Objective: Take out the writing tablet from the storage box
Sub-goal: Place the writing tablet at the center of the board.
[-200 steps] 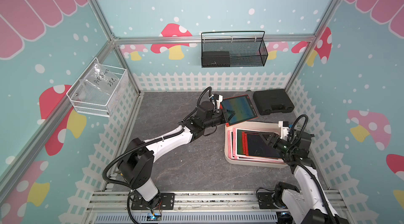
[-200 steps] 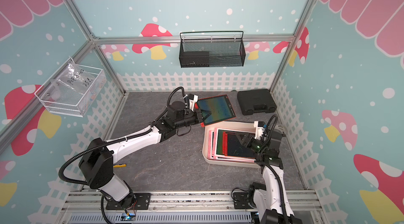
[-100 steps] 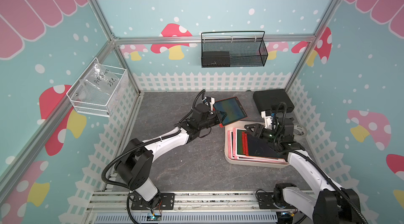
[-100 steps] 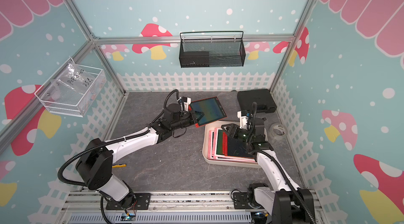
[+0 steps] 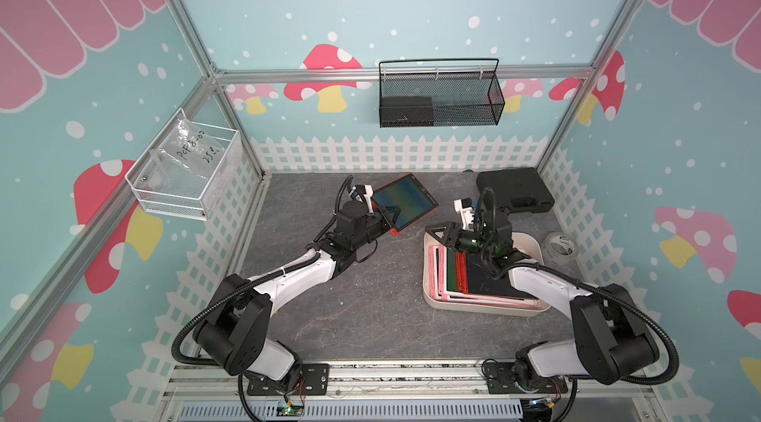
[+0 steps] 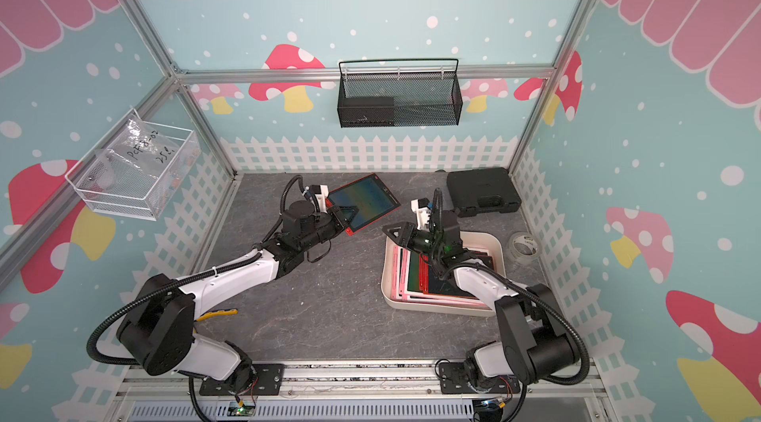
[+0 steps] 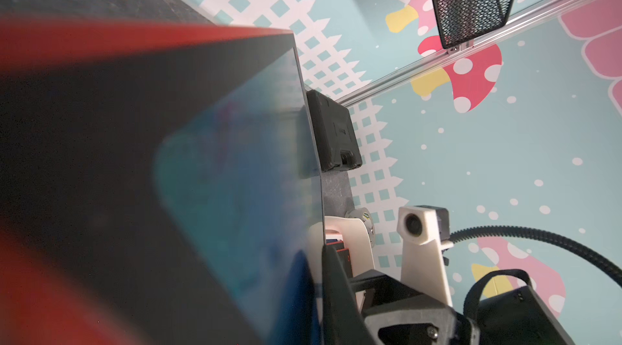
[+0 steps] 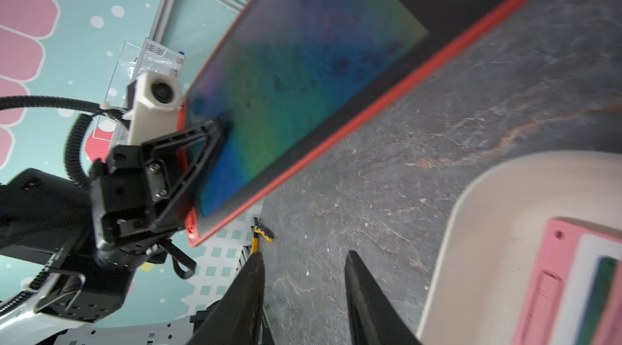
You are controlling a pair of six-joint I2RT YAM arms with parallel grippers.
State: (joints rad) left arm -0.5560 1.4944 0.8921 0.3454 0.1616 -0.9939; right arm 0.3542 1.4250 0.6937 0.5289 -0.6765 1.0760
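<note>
Your right wrist view shows you the right gripper (image 8: 303,255) with jaws apart and empty, at the storage box's (image 5: 477,306) far left corner. Your left gripper (image 5: 388,213) is clamped on the red writing tablet (image 5: 407,199), tilted, outside the box; pink and red tablets (image 5: 473,280) lie stacked inside.

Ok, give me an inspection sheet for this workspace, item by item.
Surface: grey stone-look tabletop, no spills seen.
Job's things: red writing tablet out of the cream storage box, held tilted; stacked tablets inside the box.
Clutter: black case behind the box, tape roll beside it; yellow tool by the left arm's base.
Hands: left hand shut on the red tablet's edge; right hand open, empty, at the box's corner.
Cables: corrugated hoses loop off both arms; no snag seen.
Surroundings: black mesh basket on back wall; white wire basket on side wall.
</note>
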